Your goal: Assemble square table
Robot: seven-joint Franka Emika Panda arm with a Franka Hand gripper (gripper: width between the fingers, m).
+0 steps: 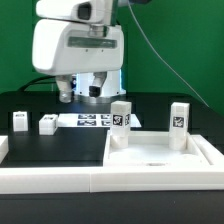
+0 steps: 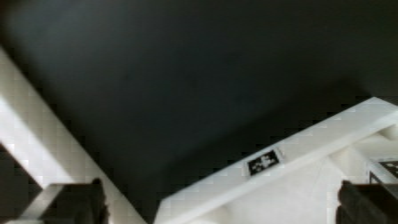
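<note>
The white square table top (image 1: 160, 150) lies at the exterior view's right front, recessed face up. Two white tagged legs stand upright on its far corners, one toward the middle (image 1: 121, 120) and one at the right (image 1: 179, 118). Two more legs (image 1: 20, 121) (image 1: 47, 124) lie loose on the black table at the left. My gripper (image 1: 82, 95) hangs above the top's front left corner, open and empty. In the wrist view the gripper (image 2: 222, 210) has its dark fingers (image 2: 63, 205) wide apart, and the top's tagged edge (image 2: 263, 160) shows below them.
The marker board (image 1: 90, 120) lies flat behind the table top. A long white rail (image 1: 50, 175) borders the black table along the front; it also shows in the wrist view (image 2: 27, 120). A green wall stands behind.
</note>
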